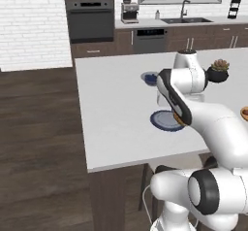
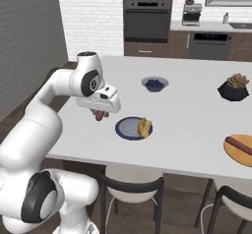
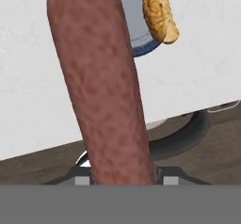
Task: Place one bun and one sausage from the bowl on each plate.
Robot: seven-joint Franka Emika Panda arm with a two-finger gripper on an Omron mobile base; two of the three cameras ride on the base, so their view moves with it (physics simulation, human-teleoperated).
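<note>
Sausage [image 3: 103, 86] clamped in gripper [image 2: 100, 115]

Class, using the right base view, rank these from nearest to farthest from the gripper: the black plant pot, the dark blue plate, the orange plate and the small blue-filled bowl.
From the gripper, shut on a sausage:
1. dark blue plate, just to its right.
2. small blue-filled bowl, farther back, mid-table.
3. orange plate, near edge, far right.
4. black plant pot, far right, toward the back; close to the orange plate's rank.

No readable text, label or sign on anything
</note>
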